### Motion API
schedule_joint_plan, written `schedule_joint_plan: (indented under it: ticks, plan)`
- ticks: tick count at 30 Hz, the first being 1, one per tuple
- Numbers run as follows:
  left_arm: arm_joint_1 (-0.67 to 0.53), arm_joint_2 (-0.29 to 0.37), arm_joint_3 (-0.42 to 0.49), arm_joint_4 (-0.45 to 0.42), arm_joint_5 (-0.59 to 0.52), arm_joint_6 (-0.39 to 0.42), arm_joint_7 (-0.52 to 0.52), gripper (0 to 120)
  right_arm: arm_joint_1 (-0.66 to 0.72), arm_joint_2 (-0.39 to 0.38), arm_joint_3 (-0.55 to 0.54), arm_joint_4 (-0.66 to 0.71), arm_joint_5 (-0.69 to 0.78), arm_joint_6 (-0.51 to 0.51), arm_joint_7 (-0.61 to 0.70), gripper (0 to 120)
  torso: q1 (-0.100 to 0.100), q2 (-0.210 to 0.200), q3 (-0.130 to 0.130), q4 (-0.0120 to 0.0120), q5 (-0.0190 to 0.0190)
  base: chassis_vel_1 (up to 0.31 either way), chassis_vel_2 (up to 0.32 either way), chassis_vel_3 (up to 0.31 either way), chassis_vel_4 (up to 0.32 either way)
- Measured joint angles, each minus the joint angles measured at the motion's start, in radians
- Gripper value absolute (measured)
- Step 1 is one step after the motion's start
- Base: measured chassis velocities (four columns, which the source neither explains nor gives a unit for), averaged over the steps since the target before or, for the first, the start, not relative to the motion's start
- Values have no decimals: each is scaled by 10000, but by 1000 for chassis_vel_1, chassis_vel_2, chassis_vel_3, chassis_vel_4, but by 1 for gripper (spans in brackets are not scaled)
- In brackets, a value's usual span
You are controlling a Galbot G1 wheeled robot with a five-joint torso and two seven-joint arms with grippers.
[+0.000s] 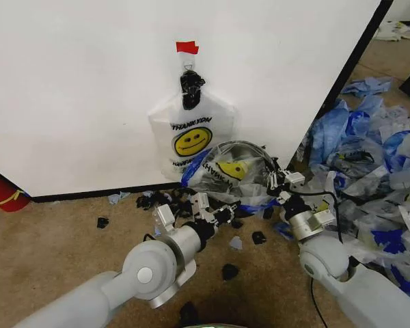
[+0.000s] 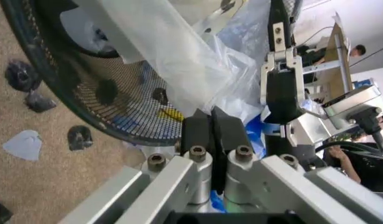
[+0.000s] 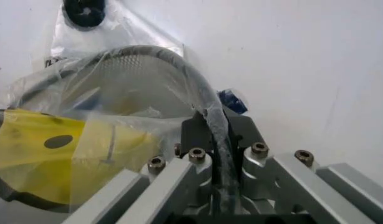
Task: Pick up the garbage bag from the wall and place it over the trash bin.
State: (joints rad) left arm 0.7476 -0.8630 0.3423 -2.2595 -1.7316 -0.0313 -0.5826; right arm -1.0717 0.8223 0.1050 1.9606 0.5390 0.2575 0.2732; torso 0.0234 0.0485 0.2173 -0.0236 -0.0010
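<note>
While the garbage bag [image 1: 227,172] already drapes over the trash bin [image 1: 256,152], both claws are held at the bin, well above the carpet floor [image 1: 61,225] by the white wall [image 1: 75,89]. Right claw [image 3: 217,128] is clamped narrow on the bin's dark rim with bag film caught under the pads; rim runs straight between its fingers, probably to pin the bag edge and steady the bin. Yellow smiley of the bag lies just beside this claw, inside the mesh. Left claw [image 2: 211,133] is pinched closed right at the bin's mesh wall [image 2: 110,93], bag plastic bunched just above and past its tips; can't tell if any film is actually between the pads. Likely tugging or tucking the bag skirt down on its side. Right claw shows farther off beyond it. Bin looks tipped toward the claws, mouth facing the robot. Second smiley bag [image 1: 191,137] hangs on the wall hook behind the bin, untouched. Black scraps [image 1: 230,271] scattered near the left claw. Pile of clear-blue bags [image 1: 376,150] off beyond the right claw. Judged: task nearly done, bag seating only.
</note>
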Motion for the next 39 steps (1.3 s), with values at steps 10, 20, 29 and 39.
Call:
schedule_joint_plan:
  ticks: [10,20,29,39]
  plan:
    - [837,177,-689,-632,51,83,4,0,377,326,-36,151,1688,-295,1101,0,0,0,0,0,0,0,0,0,0]
    - [1884,284,-1530,-922,435,185,211,0,586,585,45,789,3749,-613,1721,0,0,0,0,0,0,0,0,0,0]
    - [2222,163,-1626,-822,760,195,385,0,568,491,241,1692,5269,-823,2188,0,0,0,0,0,-1,0,0,0,0]
    - [2509,-46,-1393,-519,1362,196,521,0,199,158,857,2499,5896,-1197,2611,0,0,0,0,0,1,0,0,0,0]
